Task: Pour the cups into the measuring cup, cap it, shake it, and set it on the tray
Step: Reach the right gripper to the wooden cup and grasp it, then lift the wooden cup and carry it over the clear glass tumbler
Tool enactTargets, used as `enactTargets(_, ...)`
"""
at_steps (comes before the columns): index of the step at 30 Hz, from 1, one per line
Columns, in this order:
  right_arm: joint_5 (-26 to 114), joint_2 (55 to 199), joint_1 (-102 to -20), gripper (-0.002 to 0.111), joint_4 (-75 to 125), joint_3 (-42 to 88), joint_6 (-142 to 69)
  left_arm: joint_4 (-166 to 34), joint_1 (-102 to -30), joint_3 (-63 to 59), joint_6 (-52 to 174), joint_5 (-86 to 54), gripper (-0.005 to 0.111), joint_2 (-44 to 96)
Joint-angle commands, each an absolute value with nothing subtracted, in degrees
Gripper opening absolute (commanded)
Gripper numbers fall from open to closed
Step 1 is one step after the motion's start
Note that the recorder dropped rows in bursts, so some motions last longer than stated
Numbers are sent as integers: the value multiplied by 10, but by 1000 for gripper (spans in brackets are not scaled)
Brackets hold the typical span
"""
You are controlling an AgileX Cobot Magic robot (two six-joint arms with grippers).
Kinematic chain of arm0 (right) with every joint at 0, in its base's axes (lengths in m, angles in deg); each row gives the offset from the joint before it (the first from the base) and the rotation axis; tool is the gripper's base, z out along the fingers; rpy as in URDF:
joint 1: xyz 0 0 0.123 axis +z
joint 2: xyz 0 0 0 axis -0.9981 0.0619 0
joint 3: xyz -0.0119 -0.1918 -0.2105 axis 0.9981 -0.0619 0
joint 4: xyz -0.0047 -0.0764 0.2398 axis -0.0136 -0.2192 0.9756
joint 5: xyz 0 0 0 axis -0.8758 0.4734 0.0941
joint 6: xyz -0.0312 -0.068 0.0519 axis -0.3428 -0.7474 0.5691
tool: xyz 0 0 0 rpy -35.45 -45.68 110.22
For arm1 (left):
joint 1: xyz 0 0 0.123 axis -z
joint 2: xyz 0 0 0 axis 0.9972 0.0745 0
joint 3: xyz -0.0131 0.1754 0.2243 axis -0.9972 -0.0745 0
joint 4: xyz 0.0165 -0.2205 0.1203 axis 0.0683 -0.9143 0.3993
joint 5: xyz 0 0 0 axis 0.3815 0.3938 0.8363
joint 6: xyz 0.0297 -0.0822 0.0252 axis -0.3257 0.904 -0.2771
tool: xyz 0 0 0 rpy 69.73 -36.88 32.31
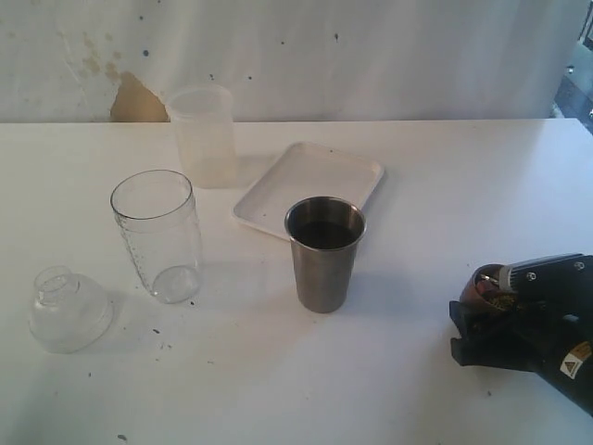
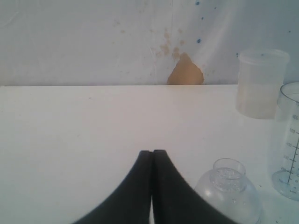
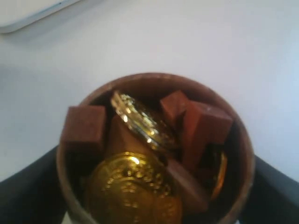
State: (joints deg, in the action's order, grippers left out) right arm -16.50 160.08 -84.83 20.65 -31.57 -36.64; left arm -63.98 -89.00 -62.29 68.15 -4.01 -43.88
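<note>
Nothing here can be read outright. The measuring cup, standing well to the right of the closed tips of the left claw, carries a printed scale of short dark ticks along a vertical line, with small numerals beside them too blurred to make out. A yellow-and-white sticker sits on the body behind the right claw; its wording is too small to tell. In the wooden cup gripped by that claw, a gold coin shows embossed marks, illegible.
</note>
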Motion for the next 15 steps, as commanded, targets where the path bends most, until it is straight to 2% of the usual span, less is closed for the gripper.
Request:
enactTargets(1,-163,1602,-847,33,198,-314,-372,-640,-890,-626,681,-47,0,-441)
enactTargets(4,-161,1596,-847,3,177,-314,-375,-640,-890,-626,681,-47,0,-441)
enactTargets(5,-161,1590,-847,0,169,-314,-376,-640,-890,-626,681,-47,0,-441)
enactTargets(10,-124,1517,-847,0,127,-298,-357,-640,-890,-626,681,-47,0,-441)
enactTargets(15,55,1396,-839,0,115,-222,-280,-640,-890,-626,681,-47,0,-441)
